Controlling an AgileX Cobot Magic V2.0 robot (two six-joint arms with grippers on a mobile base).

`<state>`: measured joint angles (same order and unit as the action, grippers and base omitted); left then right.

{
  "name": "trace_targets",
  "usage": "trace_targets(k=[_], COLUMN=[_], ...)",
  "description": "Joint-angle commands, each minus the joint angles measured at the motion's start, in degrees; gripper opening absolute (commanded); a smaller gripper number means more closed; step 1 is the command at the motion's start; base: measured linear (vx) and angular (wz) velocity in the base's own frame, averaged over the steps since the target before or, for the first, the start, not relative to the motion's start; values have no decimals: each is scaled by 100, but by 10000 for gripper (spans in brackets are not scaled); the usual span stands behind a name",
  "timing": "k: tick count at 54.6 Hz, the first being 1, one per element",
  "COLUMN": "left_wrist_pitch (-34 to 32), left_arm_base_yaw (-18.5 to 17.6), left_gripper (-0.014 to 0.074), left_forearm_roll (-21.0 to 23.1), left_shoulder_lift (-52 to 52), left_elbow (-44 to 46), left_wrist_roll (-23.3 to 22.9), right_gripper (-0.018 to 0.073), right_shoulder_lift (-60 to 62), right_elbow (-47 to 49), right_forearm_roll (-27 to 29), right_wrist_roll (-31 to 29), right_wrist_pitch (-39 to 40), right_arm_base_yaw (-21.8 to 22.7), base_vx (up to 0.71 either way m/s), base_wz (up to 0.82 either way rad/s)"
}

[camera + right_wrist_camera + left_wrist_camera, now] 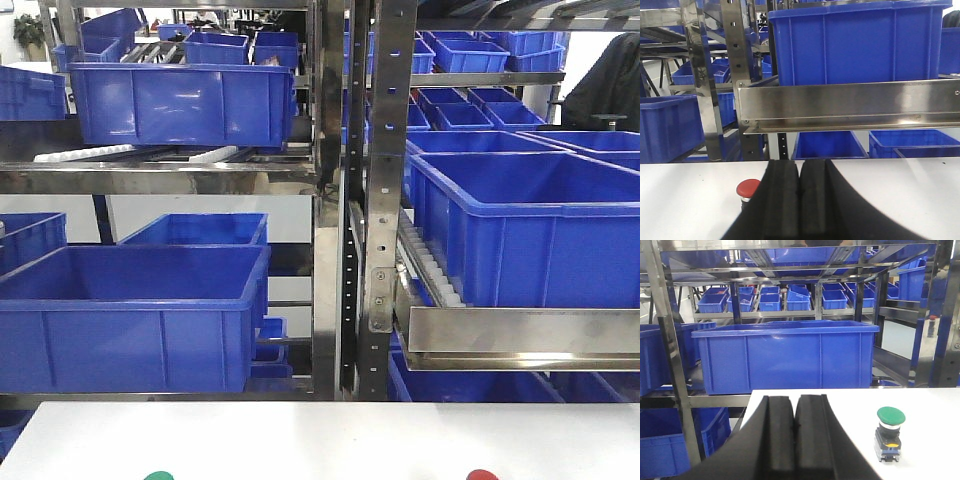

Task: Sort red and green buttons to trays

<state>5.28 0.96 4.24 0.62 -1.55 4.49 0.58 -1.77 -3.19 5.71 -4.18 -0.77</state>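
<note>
The green button (889, 433) stands upright on the white table (920, 405), to the right of my left gripper (794, 412), whose black jaws are pressed together with nothing between them. Only its cap (158, 475) shows at the bottom edge of the front view. The red button (748, 189) stands on the table just left of my right gripper (799, 175), partly hidden behind the left finger; that gripper is shut and empty too. The red cap (481, 475) peeks in at the front view's bottom edge. The trays are out of view.
Steel shelving (372, 200) loaded with deep blue bins (130, 310) stands right behind the table's far edge. A steel shelf rail (850, 106) juts out ahead of the right gripper. A large blue bin (785, 357) faces the left gripper.
</note>
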Motion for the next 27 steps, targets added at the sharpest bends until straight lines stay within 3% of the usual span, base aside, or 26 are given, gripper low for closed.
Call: trace_targets(k=[1, 27], left_wrist_pitch=[-459, -459], left_arm_base_yaw=[7, 7], left_gripper=[-6, -6], left_forearm_roll=[20, 20], left_shoulder_lift=[82, 82], left_elbow=[111, 111], left_wrist_roll=[-54, -54], right_gripper=[-9, -9], right_shoulder_lift=[73, 73], right_elbow=[-75, -75], right_forearm_roll=[-8, -8], right_wrist_roll=[-37, -37], right_wrist_pitch=[493, 493], right_arm_base_yaw=[29, 29], base_vx=[0, 0], base_wz=[0, 0])
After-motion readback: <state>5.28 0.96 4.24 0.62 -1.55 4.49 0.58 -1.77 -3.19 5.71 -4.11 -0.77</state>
